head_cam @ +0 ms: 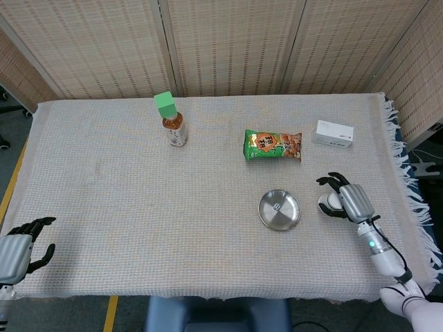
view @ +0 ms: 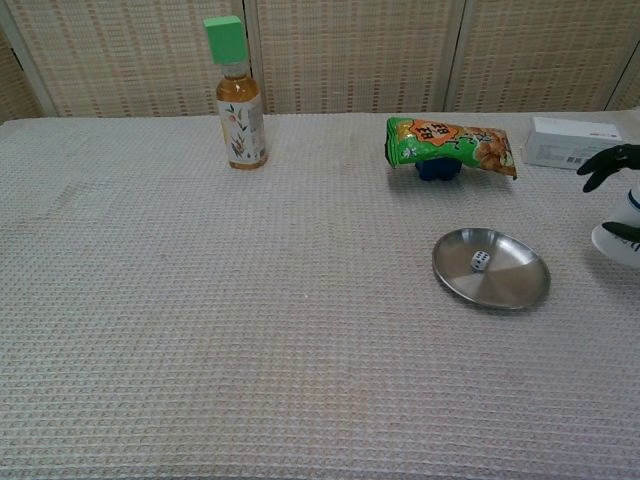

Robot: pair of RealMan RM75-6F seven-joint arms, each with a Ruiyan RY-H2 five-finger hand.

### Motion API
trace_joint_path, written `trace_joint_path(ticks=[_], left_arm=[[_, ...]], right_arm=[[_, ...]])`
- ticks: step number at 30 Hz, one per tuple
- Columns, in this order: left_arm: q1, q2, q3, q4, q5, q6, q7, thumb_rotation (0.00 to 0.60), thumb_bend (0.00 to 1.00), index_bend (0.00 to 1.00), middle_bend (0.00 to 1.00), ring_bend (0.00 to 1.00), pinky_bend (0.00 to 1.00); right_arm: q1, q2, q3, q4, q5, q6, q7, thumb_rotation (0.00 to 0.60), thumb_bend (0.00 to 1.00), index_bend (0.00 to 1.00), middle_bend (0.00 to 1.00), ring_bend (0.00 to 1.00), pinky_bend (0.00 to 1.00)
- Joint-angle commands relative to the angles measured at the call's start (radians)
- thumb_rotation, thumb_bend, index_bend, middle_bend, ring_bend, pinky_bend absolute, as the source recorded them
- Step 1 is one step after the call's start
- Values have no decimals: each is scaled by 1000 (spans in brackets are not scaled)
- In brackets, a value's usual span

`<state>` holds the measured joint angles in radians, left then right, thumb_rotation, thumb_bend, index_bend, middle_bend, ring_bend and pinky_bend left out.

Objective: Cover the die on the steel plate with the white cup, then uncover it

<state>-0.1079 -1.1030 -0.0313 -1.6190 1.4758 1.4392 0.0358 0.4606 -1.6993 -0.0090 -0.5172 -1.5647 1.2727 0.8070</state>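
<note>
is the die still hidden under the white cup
No, the die sits bare on the steel plate, while the white cup stands on the cloth to its right.

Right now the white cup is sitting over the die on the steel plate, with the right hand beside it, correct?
Not quite. The white cup stands on the cloth to the right of the steel plate, by the right hand. The chest view shows the die uncovered on the plate.
</note>
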Motion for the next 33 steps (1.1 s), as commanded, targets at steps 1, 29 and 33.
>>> trace_joint_path(ticks=[1, 29, 33], left_arm=[[-1, -1, 0, 0, -1, -3, 2, 600, 396, 239, 293, 317, 401], [-2, -2, 2, -1, 2, -4, 7, 600, 397, 239, 301, 317, 401], [-2, -2, 3, 0, 2, -4, 7, 600, 399, 239, 301, 317, 401]], right_arm=[[-2, 16, -8, -14, -15, 23, -3, 600, 155, 58, 84, 0, 168], [-38, 260, -14, -420, -39, 55, -403, 600, 0, 0, 0, 0, 0], [-60, 258, 7, -442, -43, 128, -414, 600, 0, 0, 0, 0, 0]])
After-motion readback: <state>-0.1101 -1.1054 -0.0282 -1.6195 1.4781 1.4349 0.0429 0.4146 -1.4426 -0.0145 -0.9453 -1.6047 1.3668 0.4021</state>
